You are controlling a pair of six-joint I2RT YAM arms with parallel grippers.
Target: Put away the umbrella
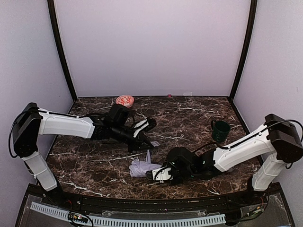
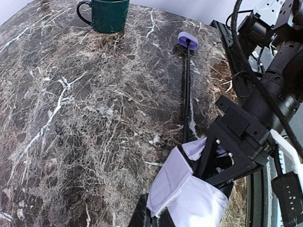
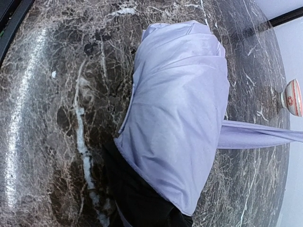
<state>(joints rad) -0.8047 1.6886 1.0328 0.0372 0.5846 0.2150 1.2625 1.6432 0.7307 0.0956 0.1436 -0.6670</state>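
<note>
Marble table [image 1: 199,118]: 1 umbrella [image 1: 140,167], 1 mug [image 1: 220,130], 1 bowl [image 1: 125,100]; left hand [image 1: 147,143] pinches it, right hand [image 1: 154,175] unclear.

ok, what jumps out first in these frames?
The crumpled lavender umbrella lies front centre on the marble table, left pincer just behind it, right pincer at its right edge. Its thin black shaft runs out to a small handle; a green mug stands at the table's right.

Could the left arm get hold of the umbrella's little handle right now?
Probably yes. The handle lies on bare table ahead of the left gripper, with the mug well apart. But that gripper seems to hold the umbrella's fabric, so it would have to let go first.
</note>
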